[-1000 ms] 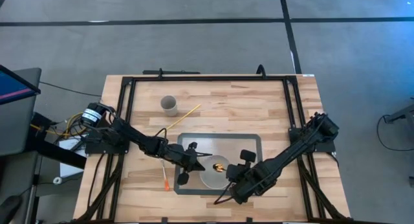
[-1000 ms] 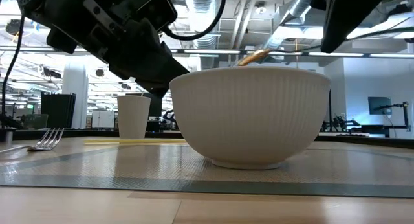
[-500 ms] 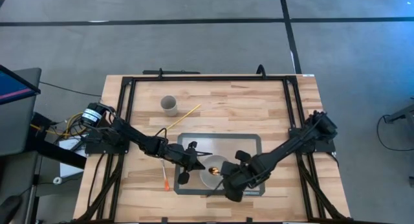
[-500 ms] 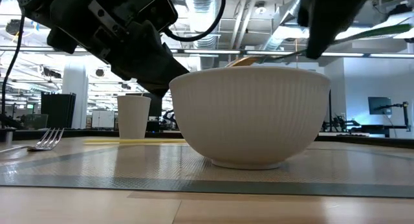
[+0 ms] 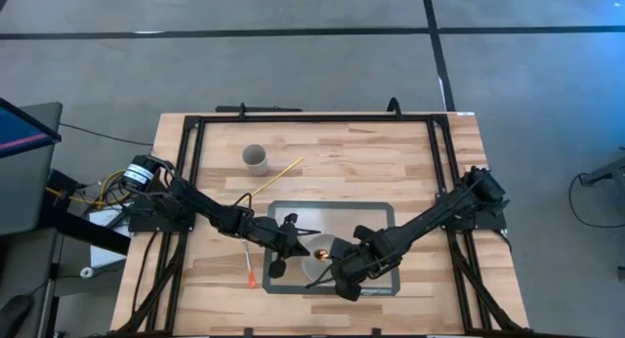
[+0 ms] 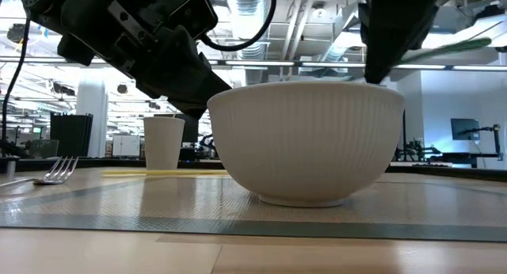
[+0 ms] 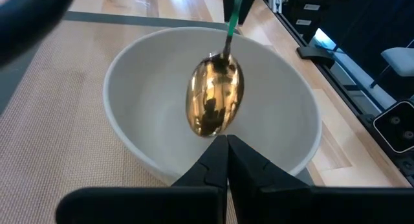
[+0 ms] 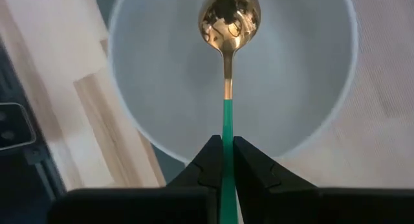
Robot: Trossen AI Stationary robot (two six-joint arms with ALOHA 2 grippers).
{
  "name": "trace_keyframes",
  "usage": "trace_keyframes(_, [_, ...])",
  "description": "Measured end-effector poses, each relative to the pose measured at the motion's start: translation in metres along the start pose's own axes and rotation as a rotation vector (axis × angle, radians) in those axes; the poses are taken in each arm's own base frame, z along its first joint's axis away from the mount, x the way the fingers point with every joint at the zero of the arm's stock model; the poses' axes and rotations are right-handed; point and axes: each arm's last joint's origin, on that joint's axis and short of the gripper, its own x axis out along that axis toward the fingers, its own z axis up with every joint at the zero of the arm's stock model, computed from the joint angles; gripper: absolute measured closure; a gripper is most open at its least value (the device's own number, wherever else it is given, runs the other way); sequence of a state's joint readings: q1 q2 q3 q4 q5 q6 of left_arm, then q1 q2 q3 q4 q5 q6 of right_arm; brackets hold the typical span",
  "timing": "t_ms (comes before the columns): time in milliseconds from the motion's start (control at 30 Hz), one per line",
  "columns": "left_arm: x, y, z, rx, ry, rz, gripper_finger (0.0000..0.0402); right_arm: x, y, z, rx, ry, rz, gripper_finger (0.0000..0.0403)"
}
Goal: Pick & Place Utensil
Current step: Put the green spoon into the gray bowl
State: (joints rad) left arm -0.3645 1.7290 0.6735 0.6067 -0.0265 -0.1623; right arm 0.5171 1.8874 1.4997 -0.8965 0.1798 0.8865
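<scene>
The spoon (image 8: pixel 229 30), gold at the scoop and neck with a green handle, hangs over the open white bowl (image 7: pixel 136 114), its scoop facing up inside the rim and clear of the bowl's inner wall as far as the wrist views show. The right gripper (image 8: pixel 224 160) has its fingers clamped on the green handle, just outside the bowl's rim on the side toward the worktop's right edge. In the high view this gripper (image 5: pixel 344 270) sits over the bowl's right half, the arm stretching back to its base at the right edge of the worktop.

The left gripper (image 7: pixel 227 156) hovers at the bowl's opposite side with its fingers pressed together on nothing, their tips just short of the rim and pointing at the spoon's scoop. From above, the left gripper (image 5: pixel 290 245) lies just left of the bowl, its arm running back toward the left edge.

The bowl stands on a grey mat (image 5: pixel 376 216) with a darker border, set near the middle of the front half of the worktop (image 5: pixel 361 157). A fork (image 6: pixel 54 173) rests at the mat's left side in the low view. A yellow stick (image 5: pixel 278 175) lies slanting on the bare wood behind the mat, and a pale cup (image 5: pixel 255 158) stands upright beyond it toward the back left corner. The orange-handled fork lies near the mat's left border.
</scene>
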Motion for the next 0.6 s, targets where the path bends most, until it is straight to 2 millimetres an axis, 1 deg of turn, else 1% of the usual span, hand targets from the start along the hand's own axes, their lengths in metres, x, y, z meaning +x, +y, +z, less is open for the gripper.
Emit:
trace_keyframes(33, [0.000, 0.000, 0.000, 0.000, 0.000, 0.000, 0.0397, 0.001, 0.000, -0.001, -0.001, 0.010, -0.005, 0.0386])
trace_keyframes(133, [0.000, 0.000, 0.000, 0.000, 0.000, 0.000, 0.0398, 0.012, 0.002, 0.002, 0.006, 0.036, 0.016, 0.0384])
trace_keyframes(200, [0.000, 0.000, 0.000, 0.000, 0.000, 0.000, 0.0398, 0.018, 0.000, 0.001, -0.006, 0.069, 0.007, 0.0383])
trace_keyframes(233, [0.000, 0.000, 0.000, 0.000, 0.000, 0.000, 0.0398, 0.020, 0.000, 0.005, 0.001, 0.062, 0.016, 0.0383])
trace_keyframes(400, [0.000, 0.000, -0.001, 0.020, 0.005, 0.001, 0.0398, 0.022, -0.005, 0.010, 0.008, 0.053, 0.001, 0.0382])
trace_keyframes(533, [0.000, 0.000, -0.002, 0.025, 0.006, 0.001, 0.0398, 0.023, -0.010, 0.015, 0.021, 0.056, -0.004, 0.0369])
trace_keyframes(600, [0.000, 0.000, -0.002, 0.026, 0.005, 0.001, 0.0398, 0.027, -0.012, 0.018, 0.031, 0.067, -0.001, 0.0363])
